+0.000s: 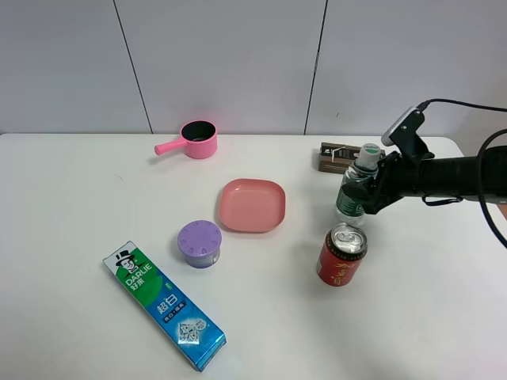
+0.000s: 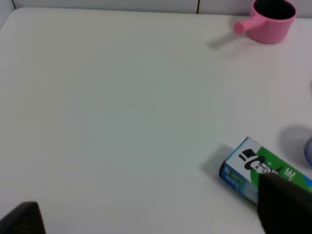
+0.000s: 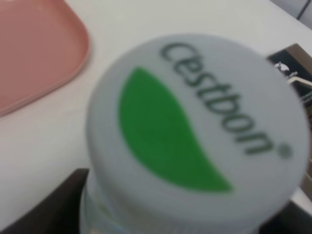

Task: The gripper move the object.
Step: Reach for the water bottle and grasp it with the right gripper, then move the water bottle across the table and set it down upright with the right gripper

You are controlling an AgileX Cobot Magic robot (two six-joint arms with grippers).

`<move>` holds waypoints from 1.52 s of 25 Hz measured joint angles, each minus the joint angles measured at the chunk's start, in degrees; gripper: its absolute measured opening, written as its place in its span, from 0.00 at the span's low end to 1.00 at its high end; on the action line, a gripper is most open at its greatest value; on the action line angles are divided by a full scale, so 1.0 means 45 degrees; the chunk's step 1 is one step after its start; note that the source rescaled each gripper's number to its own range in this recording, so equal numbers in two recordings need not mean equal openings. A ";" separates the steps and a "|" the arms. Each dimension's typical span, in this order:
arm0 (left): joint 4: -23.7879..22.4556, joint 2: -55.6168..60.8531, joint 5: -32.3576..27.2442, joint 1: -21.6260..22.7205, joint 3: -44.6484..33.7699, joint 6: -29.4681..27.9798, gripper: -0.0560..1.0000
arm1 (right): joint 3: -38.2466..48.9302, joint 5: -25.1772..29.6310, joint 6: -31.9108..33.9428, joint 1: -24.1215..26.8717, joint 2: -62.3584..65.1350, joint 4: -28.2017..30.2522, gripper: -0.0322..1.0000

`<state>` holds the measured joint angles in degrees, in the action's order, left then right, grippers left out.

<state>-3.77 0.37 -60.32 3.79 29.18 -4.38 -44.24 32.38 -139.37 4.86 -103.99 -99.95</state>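
Note:
The clear water bottle point(image 1: 350, 198) with a green label and a white-green cap stands right of the table's centre, just behind the red can point(image 1: 341, 255). My right gripper point(image 1: 367, 188) reaches in from the right, its jaws closed on the bottle's upper body below the cap. In the right wrist view the cap point(image 3: 195, 122) fills the picture, with a dark finger point(image 3: 48, 207) on each side below it. I cannot tell whether the bottle's base touches the table. My left gripper point(image 2: 151, 217) is open and empty over the bare left side of the table. It is out of the high view.
A pink plate point(image 1: 252, 205) lies left of the bottle. A purple lidded tub point(image 1: 200, 242) and a toothpaste box point(image 1: 164, 305) are at the front left. A pink pot point(image 1: 196, 139) is at the back. A dark box point(image 1: 337, 157) sits just behind the bottle.

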 joint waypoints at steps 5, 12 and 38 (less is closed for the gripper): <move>0.0000 0.0000 0.0000 0.0000 0.0000 0.0000 1.00 | -0.0029 -0.0011 0.0059 -0.0013 0.0000 0.0000 0.03; 0.0000 0.0000 0.0000 0.0000 0.0000 0.0000 1.00 | -0.0029 -0.0268 0.1381 -0.0024 0.0401 0.0194 0.03; -0.0012 0.0000 0.0000 0.0000 0.0000 0.0000 1.00 | -0.0018 -0.1329 0.7741 -0.3296 0.7032 0.3179 0.03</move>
<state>-3.83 0.37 -60.32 3.79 29.18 -4.38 -44.32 26.40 -104.54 -9.97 -72.35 -85.64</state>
